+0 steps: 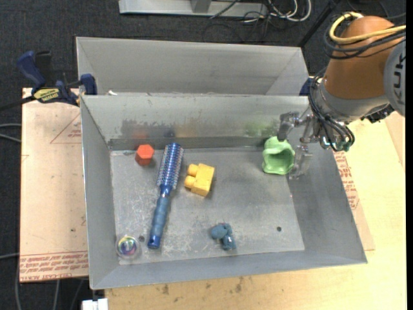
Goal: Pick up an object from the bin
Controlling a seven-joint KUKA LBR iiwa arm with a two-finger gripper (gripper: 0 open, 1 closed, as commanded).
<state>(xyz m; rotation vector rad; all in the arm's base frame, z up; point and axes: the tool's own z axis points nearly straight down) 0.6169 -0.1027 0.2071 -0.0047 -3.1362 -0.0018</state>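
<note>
The gripper (292,148) hangs low at the right end of the bin (193,112), close to the back wall, with its fingers spread wide. One finger sits just behind a soft-looking green cup (277,155) and the other at the cup's right edge, so they stand beside it and not clearly round it. Nothing is held. The cup lies in the back right part of the floor, near where the floor meets the sloping walls. The rest lies well apart to the left: a yellow block (199,179), a blue brush (164,192), an orange nut (145,154), a small blue figure (222,235) and a marble (127,245). The main risk, as I judge it, is a grasp taken off centre. If the fingers close from here they may catch only the cup's rim, and the cup could squash, roll left or squirt free. The nearby walls are a second risk, since a finger driven further down or back could scrape the metal or jam in the corner. A thin pinch on a yielding rim might also slip out during the lift.
</note>
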